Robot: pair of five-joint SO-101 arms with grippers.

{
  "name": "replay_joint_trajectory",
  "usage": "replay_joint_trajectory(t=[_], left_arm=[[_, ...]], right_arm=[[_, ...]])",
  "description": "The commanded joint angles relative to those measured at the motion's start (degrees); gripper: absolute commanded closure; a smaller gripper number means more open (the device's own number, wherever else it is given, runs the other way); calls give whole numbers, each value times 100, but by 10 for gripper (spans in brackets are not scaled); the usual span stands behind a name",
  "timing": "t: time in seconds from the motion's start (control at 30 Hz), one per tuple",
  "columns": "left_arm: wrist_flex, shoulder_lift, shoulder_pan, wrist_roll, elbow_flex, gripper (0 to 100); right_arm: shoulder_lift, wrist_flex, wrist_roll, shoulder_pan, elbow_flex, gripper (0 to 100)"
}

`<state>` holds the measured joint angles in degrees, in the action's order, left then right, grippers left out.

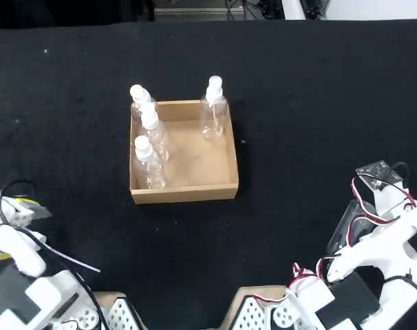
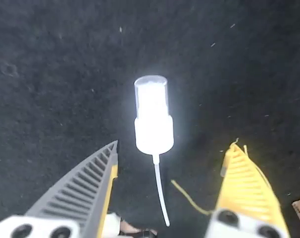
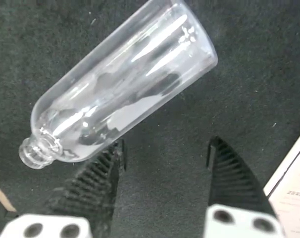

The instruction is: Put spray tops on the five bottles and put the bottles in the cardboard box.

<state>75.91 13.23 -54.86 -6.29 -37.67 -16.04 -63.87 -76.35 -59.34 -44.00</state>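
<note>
A white spray top (image 2: 152, 116) lies on the black table, its thin dip tube (image 2: 160, 191) pointing back between the fingers of my left gripper (image 2: 174, 145), which hangs open just above it. In the high view the dip tube (image 1: 71, 258) sticks out beside the left arm (image 1: 19, 251) at the front left. A clear bottle (image 3: 120, 84) without a top lies on its side just beyond my open right gripper (image 3: 167, 144). From above, the bottle (image 1: 344, 227) shows beside the right arm (image 1: 380, 240). The cardboard box (image 1: 184, 192) holds several upright capped bottles (image 1: 148, 161).
The box stands mid-table, with one capped bottle (image 1: 214, 110) in its back right corner and the others along its left wall. Open black tabletop lies between the box and both arms. Two separate cardboard pieces lie at the front edge, at the arm bases.
</note>
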Motion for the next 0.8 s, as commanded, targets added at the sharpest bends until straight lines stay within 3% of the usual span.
replay_joint_trajectory(t=[0.0, 0.2, 0.3, 0.43, 0.77], left_arm=[[0, -624, -66, -44, 330, 676], [-730, -1547, -92, -44, 418, 676], [-730, -1582, -92, 97, 541, 714], [-633, -1582, -92, 844, 892, 805], [-466, -1644, -22, 1196, 769, 812]], right_arm=[[4, 97, -18, 35, 277, 750], [4, 97, -18, 35, 286, 750], [4, 97, -18, 35, 286, 750], [4, 97, -18, 35, 286, 750], [4, 97, -18, 35, 295, 750]])
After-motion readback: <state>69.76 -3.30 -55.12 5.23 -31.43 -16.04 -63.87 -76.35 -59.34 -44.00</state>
